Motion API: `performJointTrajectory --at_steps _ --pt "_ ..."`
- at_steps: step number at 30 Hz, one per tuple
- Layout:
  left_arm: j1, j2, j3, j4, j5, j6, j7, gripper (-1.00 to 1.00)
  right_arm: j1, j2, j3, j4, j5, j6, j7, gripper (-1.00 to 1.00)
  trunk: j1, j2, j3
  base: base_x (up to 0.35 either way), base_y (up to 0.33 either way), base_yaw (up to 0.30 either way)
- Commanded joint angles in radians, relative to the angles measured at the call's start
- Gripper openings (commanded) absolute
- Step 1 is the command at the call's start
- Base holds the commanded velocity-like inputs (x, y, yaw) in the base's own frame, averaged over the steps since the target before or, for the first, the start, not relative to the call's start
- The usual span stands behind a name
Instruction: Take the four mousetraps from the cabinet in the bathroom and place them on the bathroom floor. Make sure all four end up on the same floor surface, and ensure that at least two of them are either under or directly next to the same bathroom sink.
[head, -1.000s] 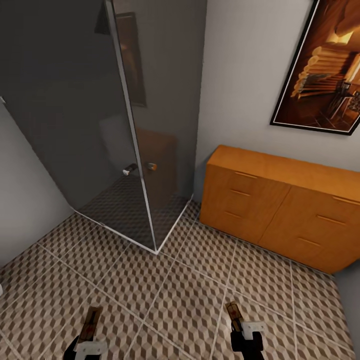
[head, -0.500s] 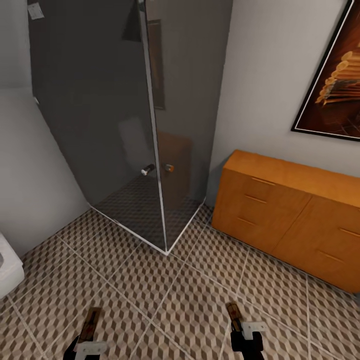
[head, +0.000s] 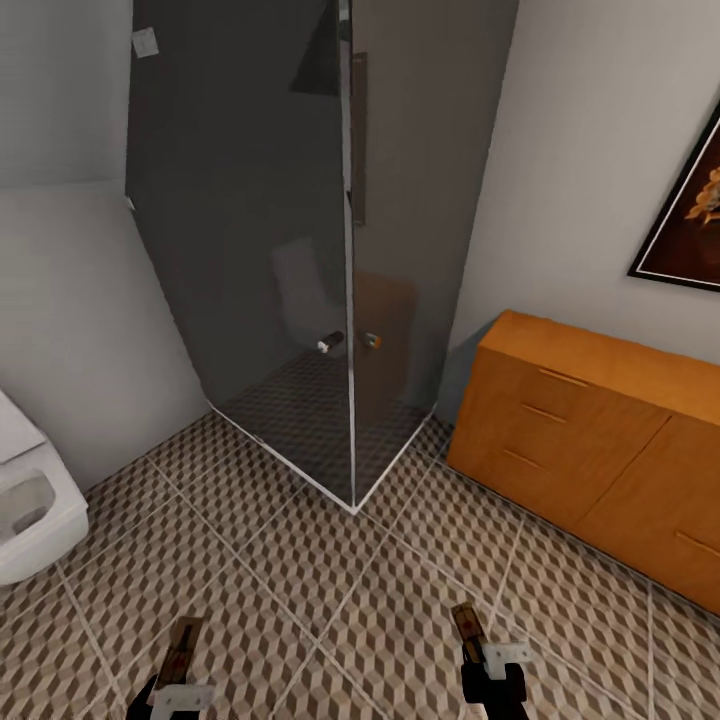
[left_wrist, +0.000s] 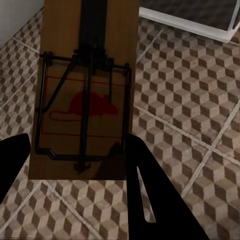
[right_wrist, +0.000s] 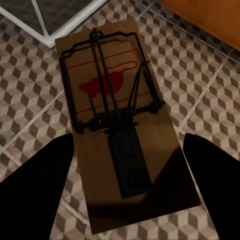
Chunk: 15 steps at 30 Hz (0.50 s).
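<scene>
Left fingers (left_wrist: 70, 165): grasping a mousetrap (left_wrist: 82, 85) above the floor (left_wrist: 190, 100).
Right fingers (right_wrist: 130, 170): grasping a second mousetrap (right_wrist: 125, 130).
Cabinet (head: 590, 440): beyond the right fingers, drawers closed.
Progress: two mousetraps carried, none placed yet.

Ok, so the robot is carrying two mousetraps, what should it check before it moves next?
1. Left end effector holds a mousetrap: ok, the board sits between the fingers.
2. Right end effector holds the other mousetrap: ok.
3. Sink to put them by: cannot tell, no wide basin is in sight, just a white fixture at the edge.
4. Floor ahead free of clutter: ok, bare tiles up to the shower glass.
5. Cabinet drawers shut: ok, all fronts look flush.
6. Other two mousetraps: cannot tell where they are.
</scene>
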<state>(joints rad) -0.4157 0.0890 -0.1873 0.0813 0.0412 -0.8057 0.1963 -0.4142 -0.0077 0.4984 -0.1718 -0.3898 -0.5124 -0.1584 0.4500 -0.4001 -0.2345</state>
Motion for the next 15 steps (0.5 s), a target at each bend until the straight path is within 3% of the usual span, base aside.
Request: performJointTrajectory --at_steps 1,15 --pt "0.0 0.0 0.0 0.0 0.0 0.0 0.0 -1.0 0.0 0.0 0.0 0.0 0.0 0.0 0.0 -1.0 0.0 0.0 0.001 0.0 0.0 0.208" --pt "0.0 0.0 0.0 0.0 0.0 0.0 0.0 -1.0 0.0 0.0 0.0 0.002 0.0 0.0 0.0 -1.0 0.0 0.0 0.017 0.0 0.0 0.208"
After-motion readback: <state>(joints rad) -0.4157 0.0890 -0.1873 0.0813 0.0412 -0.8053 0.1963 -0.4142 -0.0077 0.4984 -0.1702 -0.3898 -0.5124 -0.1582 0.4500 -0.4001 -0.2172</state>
